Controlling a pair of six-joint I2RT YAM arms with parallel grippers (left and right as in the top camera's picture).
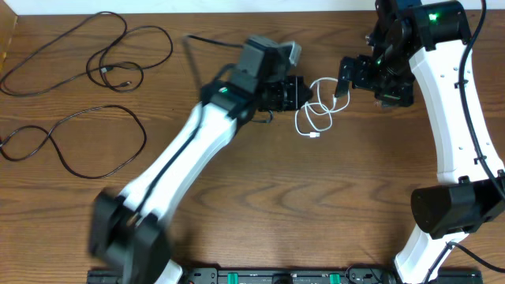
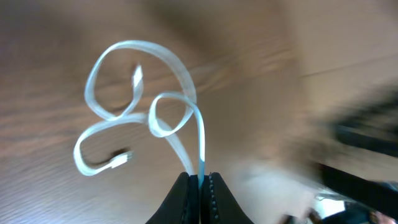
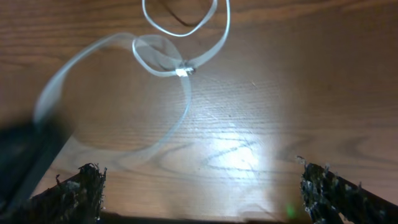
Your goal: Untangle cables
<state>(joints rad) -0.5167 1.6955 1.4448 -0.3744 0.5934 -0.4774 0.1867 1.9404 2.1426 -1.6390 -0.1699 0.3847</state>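
The white cable (image 1: pixel 316 117) lies in loose loops at the table's middle back, between the two grippers. My left gripper (image 1: pixel 303 93) is shut on one strand of it; in the left wrist view the strand runs up from the closed fingertips (image 2: pixel 200 180) into the loops (image 2: pixel 124 118), with a plug end (image 2: pixel 121 158) lying free. My right gripper (image 1: pixel 344 84) hangs open just right of the loops with nothing between its fingers (image 3: pixel 81 186); the white cable (image 3: pixel 186 68) shows blurred ahead of it. Two black cables (image 1: pixel 102 55) (image 1: pixel 79 142) lie apart at the far left.
The left arm (image 1: pixel 189 150) stretches diagonally across the table's middle. The right arm's base (image 1: pixel 454 209) stands at the right edge. A black strip (image 1: pixel 276 276) runs along the front edge. A thicker black wire (image 1: pixel 209 39) trails behind the left wrist.
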